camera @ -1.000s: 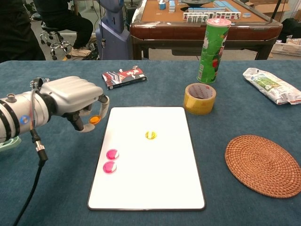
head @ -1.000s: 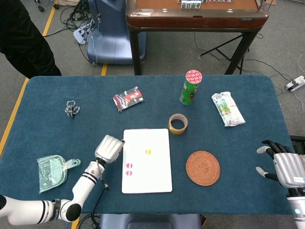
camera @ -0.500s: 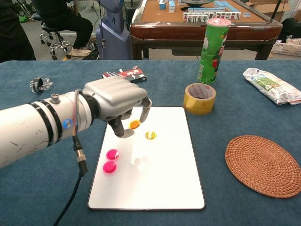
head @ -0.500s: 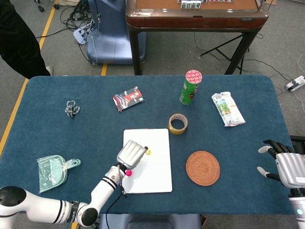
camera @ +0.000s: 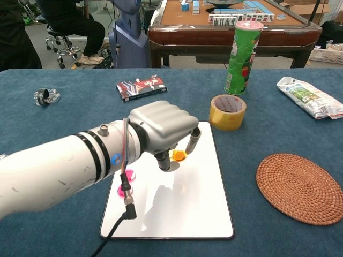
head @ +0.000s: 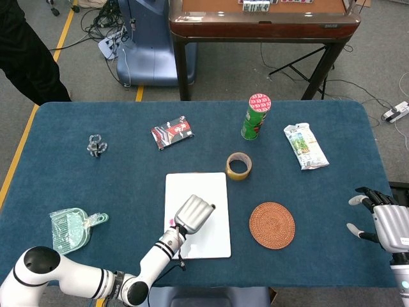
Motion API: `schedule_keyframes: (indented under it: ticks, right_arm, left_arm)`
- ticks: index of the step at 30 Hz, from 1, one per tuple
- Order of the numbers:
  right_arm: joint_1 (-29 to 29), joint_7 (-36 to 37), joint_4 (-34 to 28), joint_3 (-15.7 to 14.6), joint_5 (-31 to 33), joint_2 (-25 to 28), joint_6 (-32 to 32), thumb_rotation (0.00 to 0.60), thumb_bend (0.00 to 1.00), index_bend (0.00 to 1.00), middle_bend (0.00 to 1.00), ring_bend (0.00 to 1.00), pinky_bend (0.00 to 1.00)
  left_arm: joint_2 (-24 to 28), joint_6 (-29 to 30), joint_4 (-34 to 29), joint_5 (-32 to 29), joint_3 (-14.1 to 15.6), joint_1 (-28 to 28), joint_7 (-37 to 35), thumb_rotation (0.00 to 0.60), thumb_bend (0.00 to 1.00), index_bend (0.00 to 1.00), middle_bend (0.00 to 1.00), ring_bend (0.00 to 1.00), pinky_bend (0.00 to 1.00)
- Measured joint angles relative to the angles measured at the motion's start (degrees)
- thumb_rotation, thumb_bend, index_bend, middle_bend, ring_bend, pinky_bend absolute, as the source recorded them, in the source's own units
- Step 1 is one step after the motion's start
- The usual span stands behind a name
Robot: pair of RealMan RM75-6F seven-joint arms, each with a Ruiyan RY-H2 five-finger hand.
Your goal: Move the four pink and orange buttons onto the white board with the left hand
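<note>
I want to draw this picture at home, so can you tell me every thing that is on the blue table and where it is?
white board: 1, white, middle front of the table
orange button: 1, orange, held by the left hand above the board
pink buttons: 2 show, pink, board's left edge, partly behind the arm
tape roll: 1, yellow, behind the board's far right corner
chip can: 1, green, upright behind the tape
snack bag: 1, white and green, far right
woven coaster: 1, brown, right of the board
card pack: 1, red and black, behind the board
dustpan: 1, pale green, left front
clips: small shiny bunch, far left
left hand: pinches the orange button
right hand: open, right edge
</note>
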Motion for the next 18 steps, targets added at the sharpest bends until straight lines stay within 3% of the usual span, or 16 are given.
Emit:
schedule_keyframes:
  ticks: [18]
  right_arm:
    - [-0.05,-0.01,-0.01,0.06,0.03,0.07,-0.01,0.6,0.01,0.4,0.26,0.24,0.32]
  left_arm:
    - [-2.61,-0.25,5.91,0.88,2.02,-0.92,-1.11,0.6,0.36,0.57,1.0,1.0,1.0]
